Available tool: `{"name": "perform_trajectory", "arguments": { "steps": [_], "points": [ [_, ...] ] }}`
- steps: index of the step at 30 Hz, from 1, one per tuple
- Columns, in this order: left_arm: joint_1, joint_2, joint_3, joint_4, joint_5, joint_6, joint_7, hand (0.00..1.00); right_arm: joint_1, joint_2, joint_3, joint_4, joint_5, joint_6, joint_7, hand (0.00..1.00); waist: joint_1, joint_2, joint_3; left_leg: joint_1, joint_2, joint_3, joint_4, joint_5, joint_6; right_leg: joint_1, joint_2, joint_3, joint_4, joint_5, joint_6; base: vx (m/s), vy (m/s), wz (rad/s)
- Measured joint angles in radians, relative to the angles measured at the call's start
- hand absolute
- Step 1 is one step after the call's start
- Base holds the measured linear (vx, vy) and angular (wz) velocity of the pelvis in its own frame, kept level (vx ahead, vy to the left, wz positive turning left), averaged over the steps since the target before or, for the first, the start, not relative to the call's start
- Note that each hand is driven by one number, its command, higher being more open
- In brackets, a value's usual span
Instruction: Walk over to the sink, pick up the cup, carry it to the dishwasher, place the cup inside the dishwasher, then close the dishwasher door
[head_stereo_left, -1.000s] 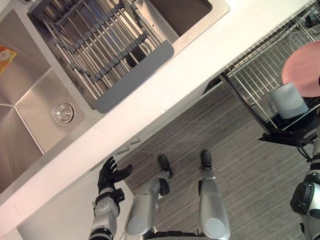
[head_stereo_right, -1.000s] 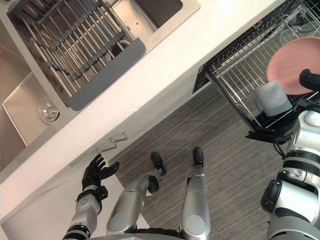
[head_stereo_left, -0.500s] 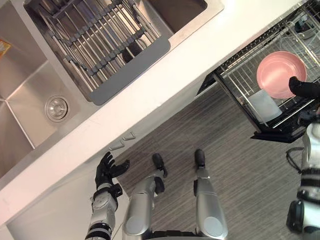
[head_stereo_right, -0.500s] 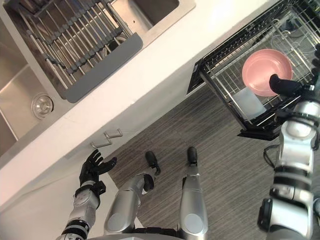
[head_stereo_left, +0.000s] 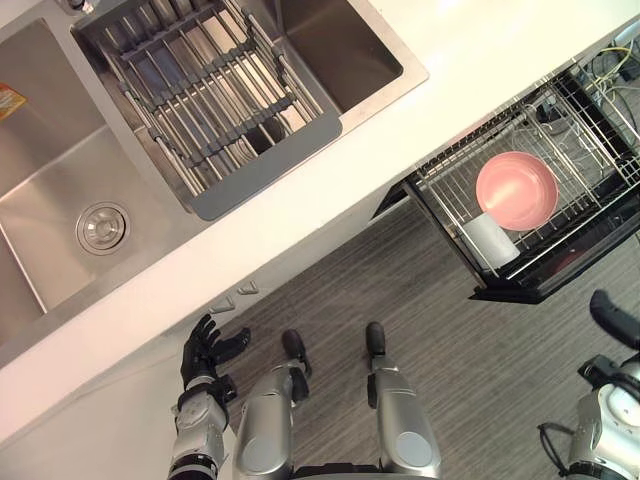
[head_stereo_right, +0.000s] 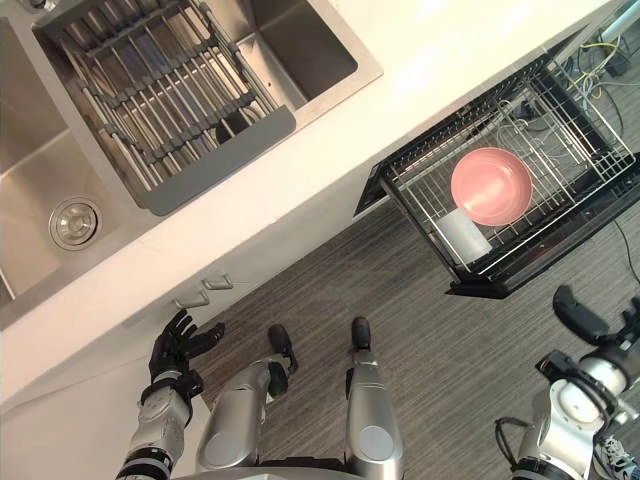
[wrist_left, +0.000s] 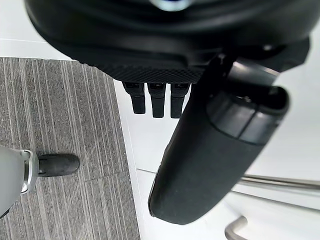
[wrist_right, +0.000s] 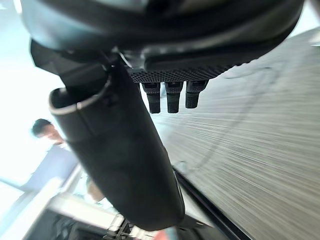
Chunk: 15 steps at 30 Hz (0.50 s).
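1 white cup (head_stereo_left: 488, 238) stands in the pulled-out dishwasher rack (head_stereo_left: 585, 165), just beside 1 pink bowl (head_stereo_left: 516, 190). The left robot hand (head_stereo_left: 203, 350) and right robot hand (head_stereo_right: 578, 313) hang with fingers straight, holding nothing.

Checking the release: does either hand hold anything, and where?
Nothing: left hand and right hand are open and empty; the pale white cup sits in the dishwasher's wire rack.

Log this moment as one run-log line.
cup: in dishwasher rack beside pink bowl | right hand: open, empty, clear of rack | left hand: open, idle | dishwasher: open
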Motion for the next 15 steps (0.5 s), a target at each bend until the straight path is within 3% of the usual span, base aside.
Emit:
{"name": "perform_trajectory", "arguments": {
  "steps": [8,15],
  "points": [
    [-0.012,0.054,-0.01,-0.003,-0.002,0.009,-0.018,0.9,-0.106,0.011,0.005,0.145,0.355,-0.023,0.141,0.9,0.028,0.001,0.0,-0.04,0.031,-0.018,0.043,-0.015,-0.014,-0.039,0.023,-0.016,0.056,-0.031,-0.016,0.02,-0.039,0.03],
    [-0.013,0.082,-0.014,-0.018,-0.003,0.009,-0.019,0.9,-0.194,-0.073,0.081,0.241,0.434,-0.04,0.147,0.9,0.029,0.003,-0.001,-0.076,0.026,-0.024,0.037,-0.004,-0.013,-0.079,0.019,-0.02,0.065,-0.031,-0.016,0.01,-0.01,0.02]
  ]
}}
